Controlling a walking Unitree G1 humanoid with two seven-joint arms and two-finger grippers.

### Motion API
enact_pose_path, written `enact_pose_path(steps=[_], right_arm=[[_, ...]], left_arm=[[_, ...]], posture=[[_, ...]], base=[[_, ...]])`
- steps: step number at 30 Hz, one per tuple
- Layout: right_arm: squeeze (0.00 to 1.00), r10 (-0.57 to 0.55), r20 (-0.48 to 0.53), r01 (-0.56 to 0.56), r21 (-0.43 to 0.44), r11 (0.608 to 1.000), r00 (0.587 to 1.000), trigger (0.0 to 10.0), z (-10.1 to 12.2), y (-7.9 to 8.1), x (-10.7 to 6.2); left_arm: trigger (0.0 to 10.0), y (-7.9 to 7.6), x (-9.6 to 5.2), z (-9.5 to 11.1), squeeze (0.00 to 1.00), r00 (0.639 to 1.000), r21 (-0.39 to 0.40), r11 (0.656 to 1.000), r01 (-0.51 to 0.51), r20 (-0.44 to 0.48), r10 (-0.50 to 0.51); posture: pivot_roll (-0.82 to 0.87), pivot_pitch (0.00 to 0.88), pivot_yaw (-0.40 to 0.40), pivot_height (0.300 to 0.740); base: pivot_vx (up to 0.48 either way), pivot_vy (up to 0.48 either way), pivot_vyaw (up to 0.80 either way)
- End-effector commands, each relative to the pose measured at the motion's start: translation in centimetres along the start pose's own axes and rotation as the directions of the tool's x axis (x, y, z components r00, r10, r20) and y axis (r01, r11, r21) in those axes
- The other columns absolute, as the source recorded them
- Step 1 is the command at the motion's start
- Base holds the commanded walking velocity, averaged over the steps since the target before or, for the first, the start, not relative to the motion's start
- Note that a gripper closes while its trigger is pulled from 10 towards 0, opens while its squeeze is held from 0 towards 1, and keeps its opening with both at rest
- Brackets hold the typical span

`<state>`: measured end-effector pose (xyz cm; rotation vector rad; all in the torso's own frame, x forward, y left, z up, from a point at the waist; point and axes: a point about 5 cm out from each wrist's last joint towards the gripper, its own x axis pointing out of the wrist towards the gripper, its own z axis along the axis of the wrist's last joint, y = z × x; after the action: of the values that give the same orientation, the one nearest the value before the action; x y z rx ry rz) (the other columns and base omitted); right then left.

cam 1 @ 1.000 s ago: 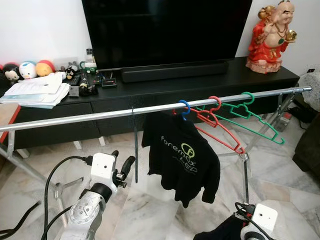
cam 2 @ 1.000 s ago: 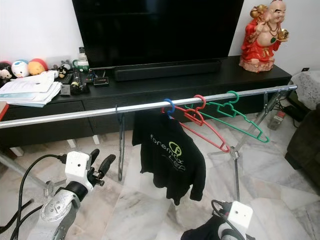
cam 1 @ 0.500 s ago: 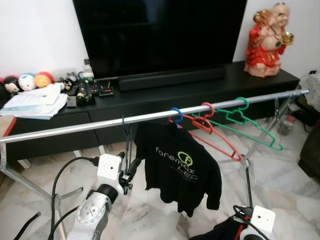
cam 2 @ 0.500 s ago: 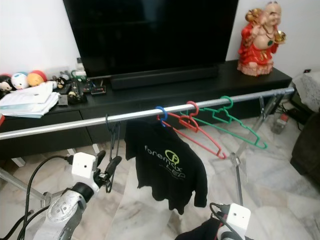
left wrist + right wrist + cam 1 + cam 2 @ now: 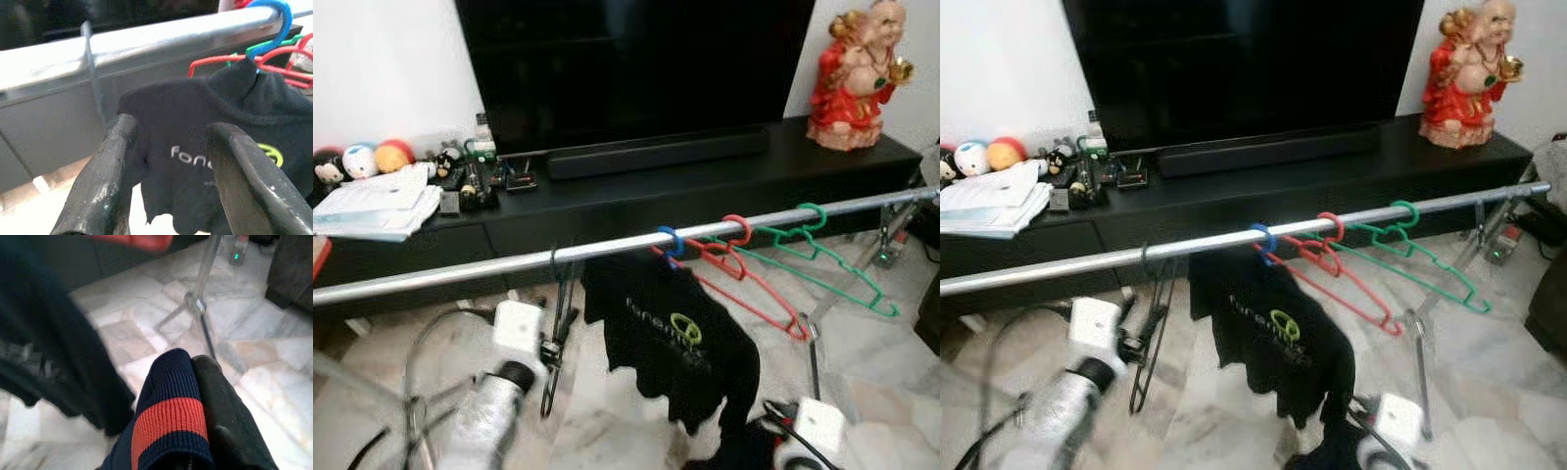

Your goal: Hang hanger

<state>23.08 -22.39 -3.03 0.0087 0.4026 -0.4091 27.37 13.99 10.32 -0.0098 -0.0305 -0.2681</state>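
Across the middle of the left eye view, a dark wire hanger is hanging by its hook from the silver rail, left of centre, dangling down toward the marble floor. Just beside it, at the lower left, the left gripper is hovering with its black fingers spread apart around nothing; whether one finger is touching the wire is hard to tell through the blur. Further right along the rail, a black T-shirt with a green-and-white logo is hanging on a blue hanger, then a red hanger and a green hanger are sitting tilted toward the right edge. At the bottom right, the right gripper is pinching a navy garment with a red stripe. Behind the rail, a black TV console is carrying a soundbar under a large television. Papers and plush toys are lying at the upper left, and a red figurine is standing at the upper right.
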Motion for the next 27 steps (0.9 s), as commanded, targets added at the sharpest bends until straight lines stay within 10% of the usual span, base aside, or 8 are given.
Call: enact_pose_path(steps=[1,23,24,27], right_arm=[[0.0,0.025,0.02,-0.026,0.012,1.0,0.999,10.0,0.5,1.1,0.1],[0.0,0.038,0.011,-0.038,0.009,0.999,0.999,10.0,0.5,1.4,0.1],[0.0,0.039,0.011,-0.039,0.008,0.999,0.999,10.0,0.5,1.5,0.1],[0.0,0.042,0.007,-0.042,0.006,0.999,0.999,10.0,0.5,1.6,0.1]], left_arm=[[10.0,1.1,-0.5,-0.6,0.0,0.999,0.043,0.999,-0.019,-0.048,0.021],[10.0,0.9,2.3,-1.1,0.0,0.97,0.052,0.996,0.074,-0.237,-0.06],[10.0,1.0,2.8,-1.0,0.99,0.968,0.044,0.997,0.06,-0.245,-0.048],[10.0,1.1,4.3,-0.6,1.0,0.96,-0.033,0.999,-0.011,-0.281,0.001]], posture=[[0.07,0.041,0.029,0.74],[0.06,0.045,0.03,0.74],[0.06,0.045,0.03,0.74],[0.06,0.045,0.03,0.74]], base=[[0.0,0.0,0.0],[0.0,0.0,0.0],[0.0,0.0,0.0],[0.0,0.0,0.0]])
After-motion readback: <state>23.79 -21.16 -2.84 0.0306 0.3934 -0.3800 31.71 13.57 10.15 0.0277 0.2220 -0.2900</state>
